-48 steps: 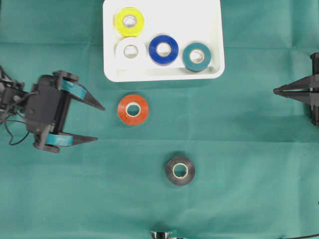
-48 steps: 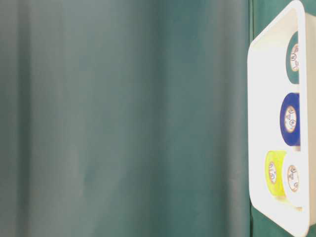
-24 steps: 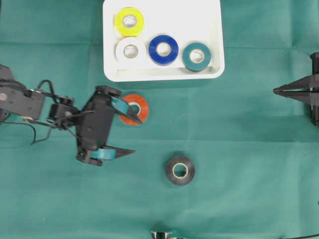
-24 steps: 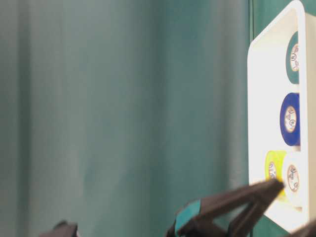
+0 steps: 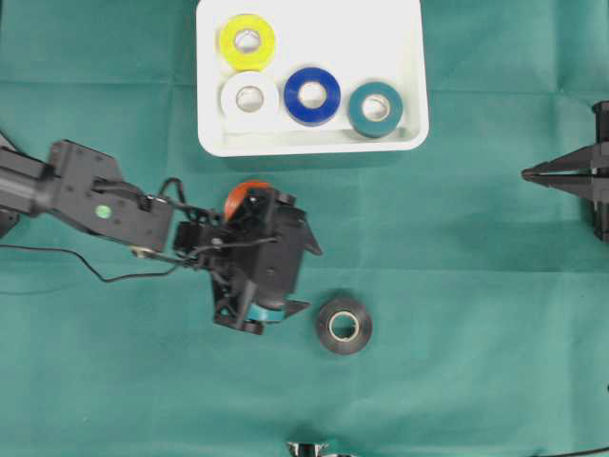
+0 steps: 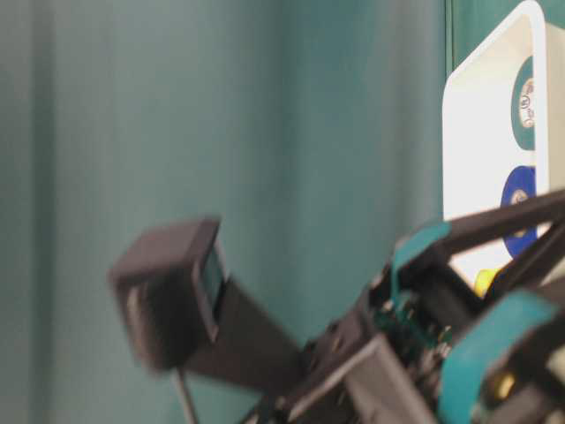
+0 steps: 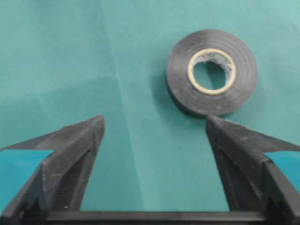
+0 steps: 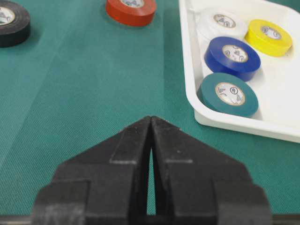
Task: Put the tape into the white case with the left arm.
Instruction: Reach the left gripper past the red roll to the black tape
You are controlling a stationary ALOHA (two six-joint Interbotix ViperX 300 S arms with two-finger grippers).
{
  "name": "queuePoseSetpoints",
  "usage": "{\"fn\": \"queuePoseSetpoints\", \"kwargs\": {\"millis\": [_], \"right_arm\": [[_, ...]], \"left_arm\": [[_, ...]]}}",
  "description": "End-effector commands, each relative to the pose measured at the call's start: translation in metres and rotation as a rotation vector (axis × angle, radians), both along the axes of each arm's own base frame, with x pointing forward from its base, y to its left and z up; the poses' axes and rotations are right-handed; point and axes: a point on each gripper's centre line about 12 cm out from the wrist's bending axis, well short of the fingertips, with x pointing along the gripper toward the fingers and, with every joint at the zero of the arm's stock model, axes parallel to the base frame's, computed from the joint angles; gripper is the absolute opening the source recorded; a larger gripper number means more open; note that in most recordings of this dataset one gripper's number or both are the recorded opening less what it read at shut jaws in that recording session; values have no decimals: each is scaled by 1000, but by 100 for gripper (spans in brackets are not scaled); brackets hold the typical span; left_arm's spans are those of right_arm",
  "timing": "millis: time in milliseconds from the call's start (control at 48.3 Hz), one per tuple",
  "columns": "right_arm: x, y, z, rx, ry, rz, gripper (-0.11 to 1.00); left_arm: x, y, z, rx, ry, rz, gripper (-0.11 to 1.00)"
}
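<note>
The tabletop (image 8: 84, 93) has a matt woven green cloth; the white case (image 8: 234, 124) looks like smooth, slightly glossy plastic.

The left arm (image 5: 95, 198) reaches in from the worktop's left edge toward its middle, its black links angled slightly toward the near edge, wrist tipped downward. Its left claw (image 7: 154, 136) hangs with jaws spread wide, the two pointed black fingers (image 7: 75, 154) with teal strips well apart and gripping nothing. At the right edge, the right claw (image 8: 151, 123) lies level, all-black fingers pressed together, pointing inward.
</note>
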Motion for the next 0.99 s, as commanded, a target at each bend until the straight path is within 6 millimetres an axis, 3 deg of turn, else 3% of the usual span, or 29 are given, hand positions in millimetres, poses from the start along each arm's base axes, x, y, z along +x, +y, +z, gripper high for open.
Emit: {"fn": "queuePoseSetpoints", "kwargs": {"millis": [0, 559, 974], "right_arm": [[2, 0, 3, -3, -1, 0, -9], [2, 0, 3, -3, -1, 0, -9], [2, 0, 2, -1, -1, 0, -9]], "left_arm": [[14, -5, 13, -10, -23, -2, 88], [58, -21, -3, -81, 136, 81, 88], [73, -30, -23, -59, 235, 80, 88]]}}
